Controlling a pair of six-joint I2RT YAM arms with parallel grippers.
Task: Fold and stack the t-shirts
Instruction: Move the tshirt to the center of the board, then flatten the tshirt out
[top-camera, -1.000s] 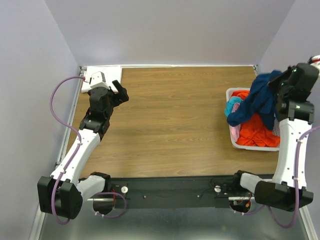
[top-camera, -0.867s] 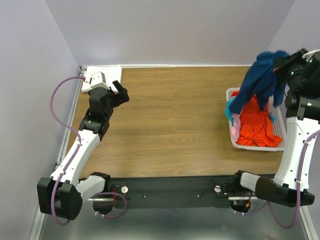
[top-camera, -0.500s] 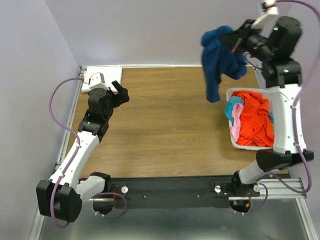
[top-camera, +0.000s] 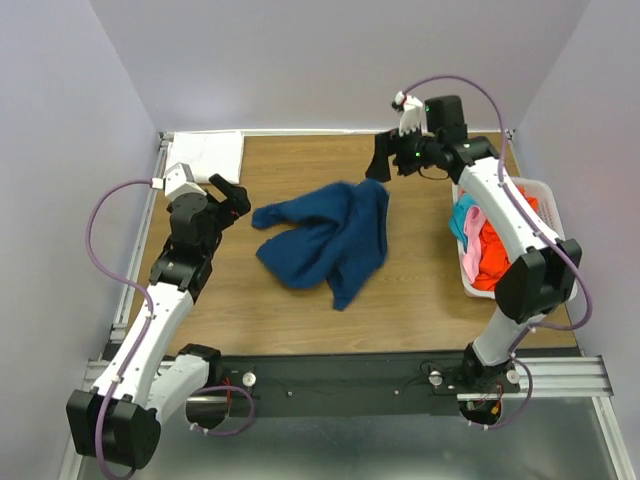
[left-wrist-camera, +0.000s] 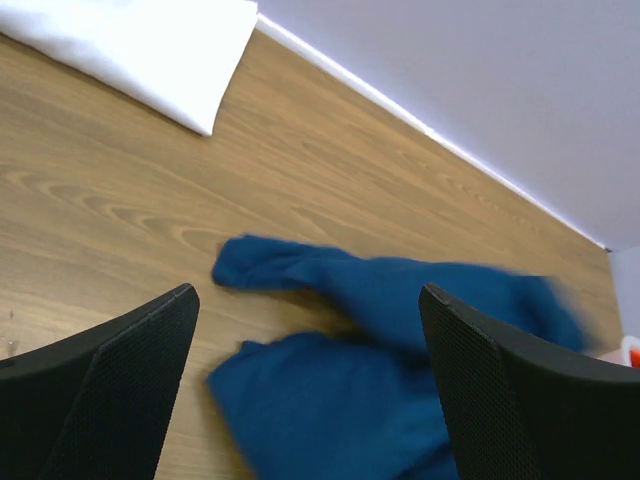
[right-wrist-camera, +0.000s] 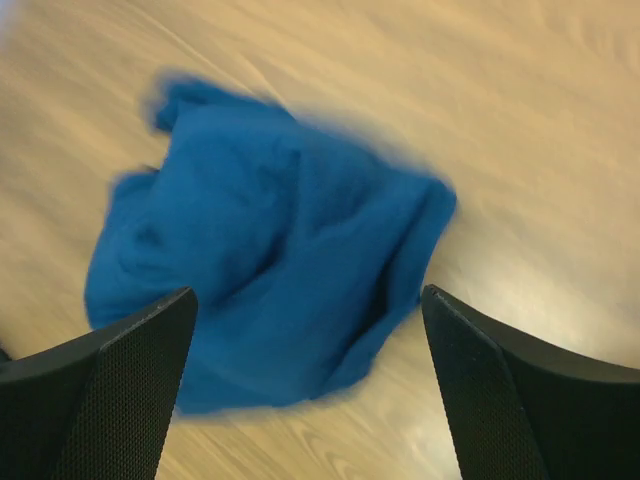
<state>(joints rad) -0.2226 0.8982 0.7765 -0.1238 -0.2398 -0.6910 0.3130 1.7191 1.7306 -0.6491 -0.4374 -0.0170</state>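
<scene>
A navy blue t-shirt lies crumpled on the middle of the wooden table, and nothing holds it. My right gripper hangs open above the table's far side, just beyond the shirt's right end. In the right wrist view the blurred blue t-shirt lies below the open right gripper. My left gripper is open to the left of the shirt. Its wrist view shows the blue t-shirt ahead of the left gripper. A folded white t-shirt lies in the far left corner.
A white slatted basket stands at the table's right edge. It holds an orange t-shirt, a teal one and a pink one. The white t-shirt also shows at the top left of the left wrist view.
The right arm swung left from above the basket carrying the blue t-shirt, then opened. The shirt dropped onto the middle of the table. The left arm shifted slightly.
</scene>
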